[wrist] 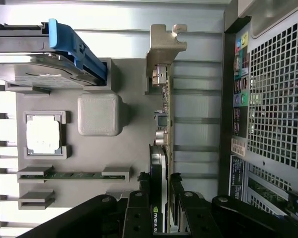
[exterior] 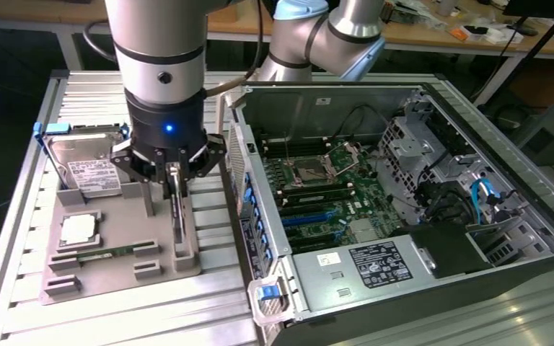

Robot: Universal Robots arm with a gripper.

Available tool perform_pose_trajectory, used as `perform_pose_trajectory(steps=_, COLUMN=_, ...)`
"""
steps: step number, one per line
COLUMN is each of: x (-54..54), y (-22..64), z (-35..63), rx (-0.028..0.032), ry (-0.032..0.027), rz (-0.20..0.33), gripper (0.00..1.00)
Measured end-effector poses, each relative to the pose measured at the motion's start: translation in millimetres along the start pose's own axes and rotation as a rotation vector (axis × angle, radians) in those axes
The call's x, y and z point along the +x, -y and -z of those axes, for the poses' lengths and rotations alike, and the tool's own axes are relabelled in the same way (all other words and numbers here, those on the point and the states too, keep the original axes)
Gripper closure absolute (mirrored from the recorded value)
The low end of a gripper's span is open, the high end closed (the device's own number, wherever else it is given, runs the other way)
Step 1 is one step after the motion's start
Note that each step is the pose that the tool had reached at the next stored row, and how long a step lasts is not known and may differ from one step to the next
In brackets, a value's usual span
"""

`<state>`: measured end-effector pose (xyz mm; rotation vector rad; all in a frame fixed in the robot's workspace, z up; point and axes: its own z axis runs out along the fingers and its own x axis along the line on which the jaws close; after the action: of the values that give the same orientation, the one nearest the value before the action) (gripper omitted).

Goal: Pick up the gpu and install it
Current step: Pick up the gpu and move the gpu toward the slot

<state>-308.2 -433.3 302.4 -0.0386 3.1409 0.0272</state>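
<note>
lifting: end effector point(wrist: 160, 184) closed on upright gpu point(wrist: 164, 119) | hard drive point(exterior: 86, 171) near | computer case wall point(wrist: 273, 99) just beside

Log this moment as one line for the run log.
phase: lift | end effector: shut on gpu | gpu: on edge being lifted from grey holder | case: open, beside holder
</note>
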Motion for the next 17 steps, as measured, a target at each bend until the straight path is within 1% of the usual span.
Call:
perform_pose_trajectory(steps=10, x=-0.3, y=-0.4, z=25.4, rx=0.0044, ry=-0.0001, rz=0.000, gripper=0.73)
perform_pose_trajectory(steps=12, x=-0.4, y=-0.6, z=32.8, rx=0.0060, ry=-0.0002, rz=0.000, gripper=0.73)
perform_pose_trajectory(steps=17, x=-0.5, y=-0.8, z=46.4, rx=0.0088, ry=-0.0003, rz=0.000, gripper=0.73)
